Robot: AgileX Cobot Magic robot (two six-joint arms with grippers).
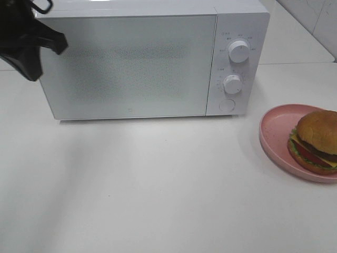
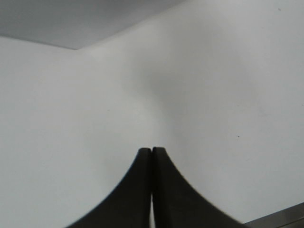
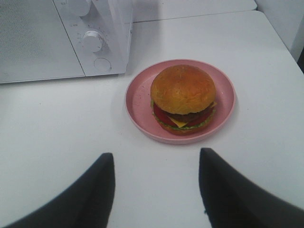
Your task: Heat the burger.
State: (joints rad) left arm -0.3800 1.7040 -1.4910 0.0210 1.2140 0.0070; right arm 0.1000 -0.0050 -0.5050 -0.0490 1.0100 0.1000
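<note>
Burger, small and round with a golden-brown bun, dark patty, red tomato, yellow cheese and green lettuce, sits on a shallow pink speckled plate on the white table, to the right of the white boxy microwave oven, whose door is shut. It looks like a stacked, soft thing: the bun would likely dent under a hard squeeze and the layers could slide apart if it is tipped, so it probably handles best carried level. By that reading the plate's raised rim is the safer place to take hold, stiff and thin enough for the fingers, though its smooth surface may be slippery. The right gripper hangs above the table just short of the plate, aimed at the burger, its 2 dark fingers spread wide apart with nothing between them. The left gripper has its 2 fingers pressed together, closed on nothing, facing a plain white surface; in the high view that arm hovers at the microwave's upper left corner, near the door's edge. Opening the door seems the step still to do.
</note>
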